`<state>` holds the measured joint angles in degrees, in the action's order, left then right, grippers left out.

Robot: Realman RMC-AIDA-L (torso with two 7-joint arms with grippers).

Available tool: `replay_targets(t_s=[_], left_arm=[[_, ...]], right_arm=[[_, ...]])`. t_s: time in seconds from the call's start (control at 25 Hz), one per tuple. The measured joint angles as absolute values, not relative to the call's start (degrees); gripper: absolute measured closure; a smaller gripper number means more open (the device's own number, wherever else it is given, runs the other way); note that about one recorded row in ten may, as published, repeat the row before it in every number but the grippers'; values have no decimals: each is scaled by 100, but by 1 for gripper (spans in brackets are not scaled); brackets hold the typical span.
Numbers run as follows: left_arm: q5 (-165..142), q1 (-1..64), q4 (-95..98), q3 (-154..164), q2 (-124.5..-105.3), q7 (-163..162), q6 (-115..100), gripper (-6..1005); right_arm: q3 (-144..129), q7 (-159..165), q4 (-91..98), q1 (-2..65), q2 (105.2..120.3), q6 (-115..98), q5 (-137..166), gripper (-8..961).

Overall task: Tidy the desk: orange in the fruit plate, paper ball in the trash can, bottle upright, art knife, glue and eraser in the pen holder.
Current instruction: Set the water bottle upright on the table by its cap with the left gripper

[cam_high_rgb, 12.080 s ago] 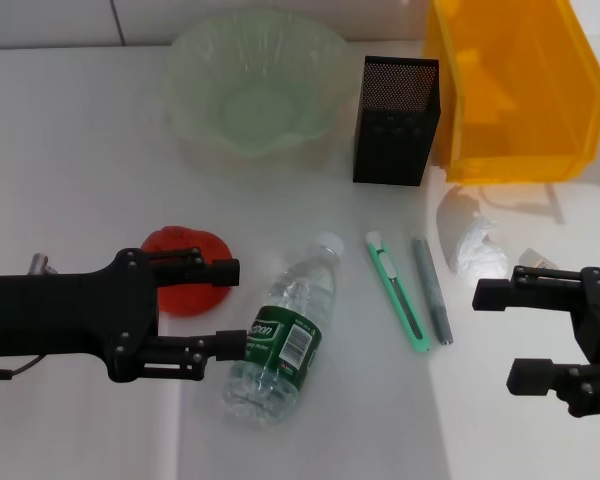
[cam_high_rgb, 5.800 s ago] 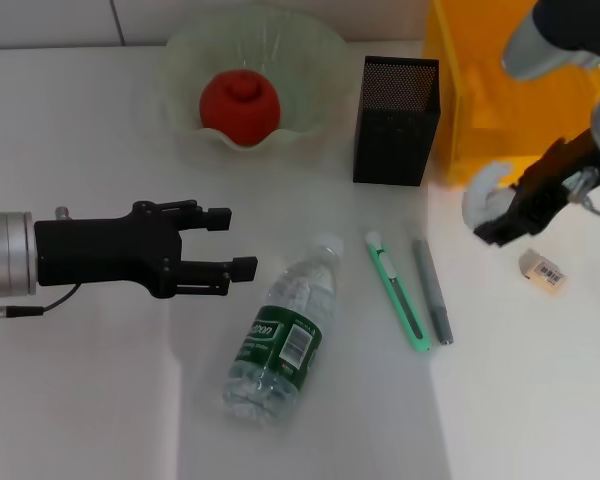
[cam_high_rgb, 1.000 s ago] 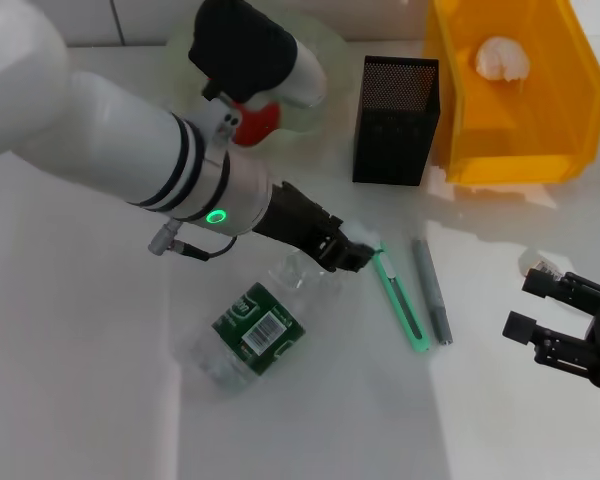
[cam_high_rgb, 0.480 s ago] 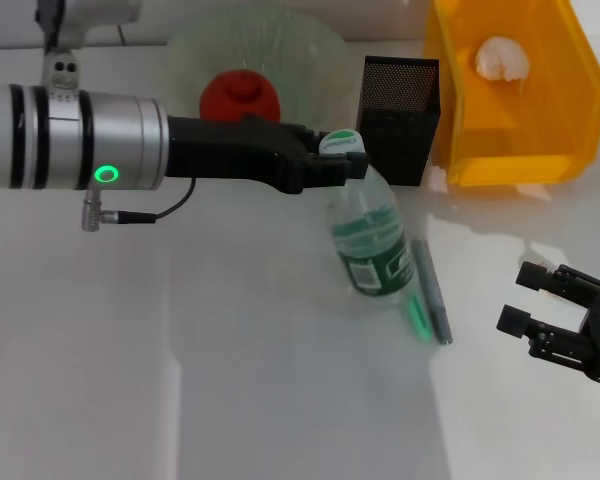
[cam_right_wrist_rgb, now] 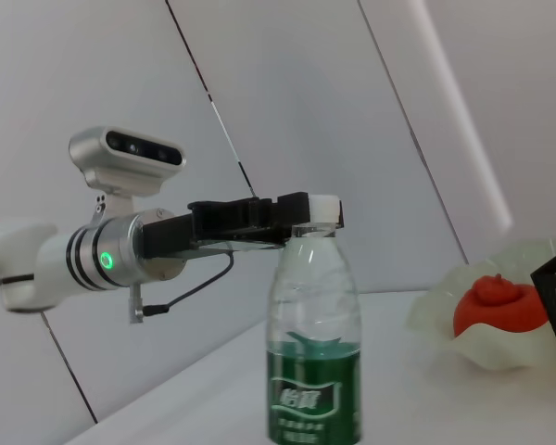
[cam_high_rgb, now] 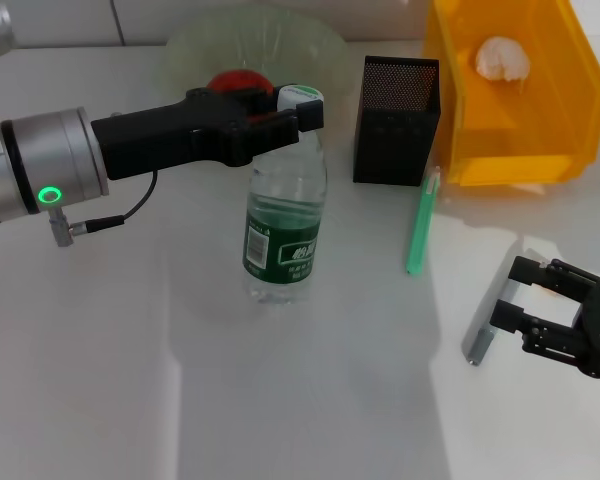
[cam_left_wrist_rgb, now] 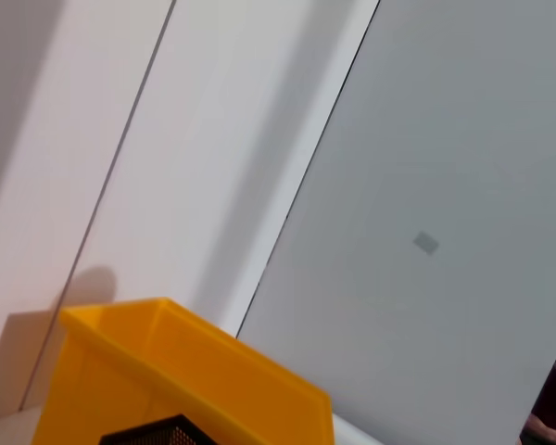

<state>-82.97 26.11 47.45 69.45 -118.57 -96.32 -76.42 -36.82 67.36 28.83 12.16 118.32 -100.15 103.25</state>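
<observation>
1. Bottle (cam_high_rgb: 285, 215) stood upright at desk centre, cap clamped in the left gripper (cam_high_rgb: 298, 108). Half a second before it was tilted, base near the knife; a second before it lay on its side. Bottle step looks all but done; the release remained.

2. Right wrist view confirmed it: the bottle (cam_right_wrist_rgb: 313, 343) stood vertical on its base, left gripper fingers closed round the cap (cam_right_wrist_rgb: 315, 209).

3. Orange (cam_high_rgb: 238, 82) sat in the fruit plate (cam_high_rgb: 185, 45), at 11 o'clock from the bottle, partly hidden behind the arm. Paper ball (cam_high_rgb: 502, 57) lay inside the yellow trash can (cam_high_rgb: 570, 110) at 2 o'clock. Both steps judged complete.

4. Raising the bottle disturbed the stationery. Art knife (cam_high_rgb: 421, 222), which had lain beside the bottle, now pointed up toward the pen holder (cam_high_rgb: 395, 120), its tip near the bin's front corner. The grey glue stick (cam_high_rgb: 479, 342) had been pushed to 4 o'clock, just beside the right gripper (cam_high_rgb: 540, 305).

5. Right gripper rested at 4 o'clock from the bottle, fingers apart, holding nothing. Eraser not clearly visible; a pale patch between those fingers might be it, could not tell.

6. Judgement: knife, glue and eraser remained outside the holder. New positions mean fresh approach angles; the glue now lies handy for the right arm.
</observation>
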Motion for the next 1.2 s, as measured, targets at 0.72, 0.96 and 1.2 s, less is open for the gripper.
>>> replay_targets(t_s=[0.72,0.96,1.2], left_arm=[[-5794,2582,2404,6983,-11909,-5469,-7873,553],[-5290,2673,1735,6984,-11918,-4573,-8042,553],[-5181,2708,1517,6984,-11917,-4285,-8051,554]], right_arm=[[-3682,6880,2881,1337,11893,-10004,10291,179],[-3682,6882,2810,1428,11892,-9983,10294,179],[-3682,6876,2663,1549,11899,-9974,10301,179]])
